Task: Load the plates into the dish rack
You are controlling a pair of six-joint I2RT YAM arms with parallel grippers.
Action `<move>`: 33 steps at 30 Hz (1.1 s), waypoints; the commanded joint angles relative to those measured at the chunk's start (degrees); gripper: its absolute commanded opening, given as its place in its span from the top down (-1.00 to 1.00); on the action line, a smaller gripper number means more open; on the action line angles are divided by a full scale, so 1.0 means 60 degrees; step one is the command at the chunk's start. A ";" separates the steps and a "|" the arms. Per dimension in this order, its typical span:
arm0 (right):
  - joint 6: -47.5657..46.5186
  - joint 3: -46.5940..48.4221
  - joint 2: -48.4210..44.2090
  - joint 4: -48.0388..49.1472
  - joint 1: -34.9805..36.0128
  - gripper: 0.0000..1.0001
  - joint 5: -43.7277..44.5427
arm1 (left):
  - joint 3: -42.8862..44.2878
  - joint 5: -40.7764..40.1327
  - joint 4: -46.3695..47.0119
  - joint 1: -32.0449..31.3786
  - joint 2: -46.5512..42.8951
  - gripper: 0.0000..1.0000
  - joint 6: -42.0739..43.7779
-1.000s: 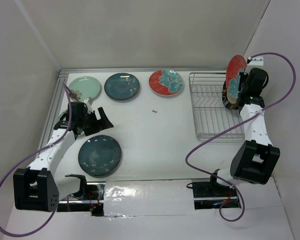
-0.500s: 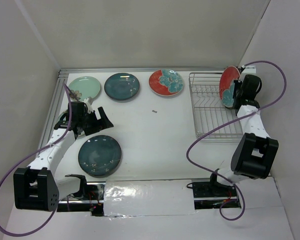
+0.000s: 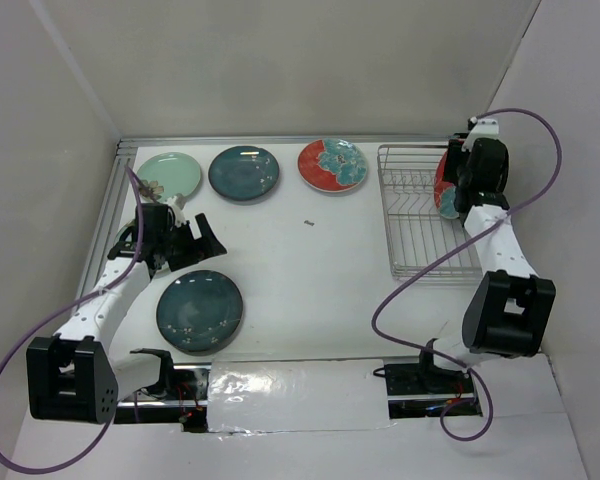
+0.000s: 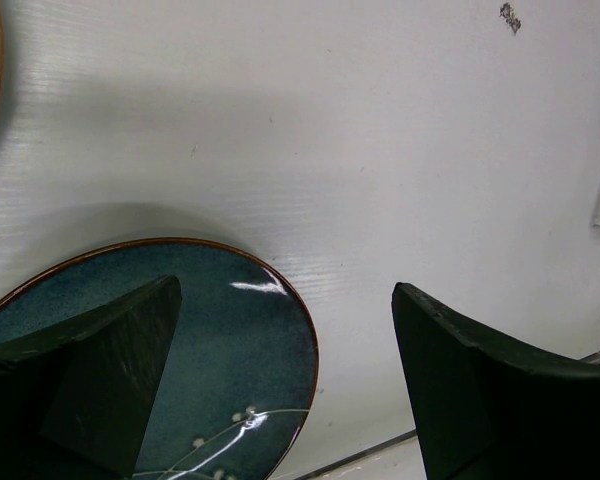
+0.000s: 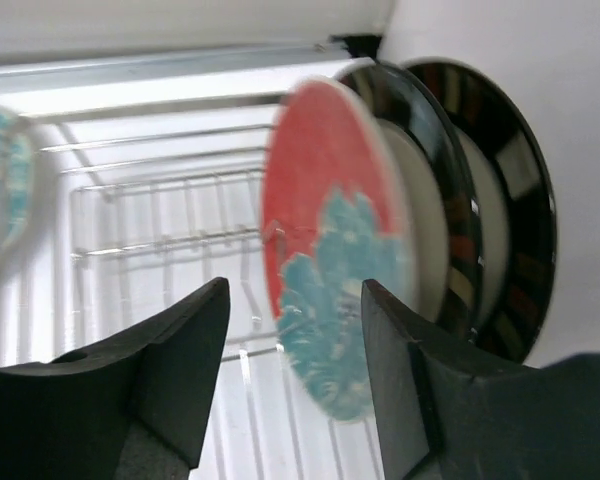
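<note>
Three upright plates [image 5: 330, 250] — dish rack [image 3: 420, 225]

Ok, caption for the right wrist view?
Red flowered plate upright in the dish rack, beside two striped-rim plates.

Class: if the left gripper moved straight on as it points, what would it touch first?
Probably the rim of the dark teal plate beneath the left gripper, or the table just beside it; depth is unclear.
</note>
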 commanded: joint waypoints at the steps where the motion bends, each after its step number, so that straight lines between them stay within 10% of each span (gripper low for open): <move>1: 0.0239 0.1168 -0.0675 -0.0363 0.0553 -0.25 0.0142 | -0.0025 -0.0089 0.0103 0.0051 -0.0356 -0.98 0.0280; 18: 0.4058 0.2170 0.0436 -0.2857 0.5647 -0.56 -0.3855 | -0.0025 -0.0367 -0.0013 0.0051 -0.0898 -0.98 0.0090; 33: 0.6524 0.1361 0.4667 -0.0162 0.9446 -0.48 -0.6434 | 0.0576 -0.0807 -0.0922 0.0051 -0.2378 -0.98 -0.0101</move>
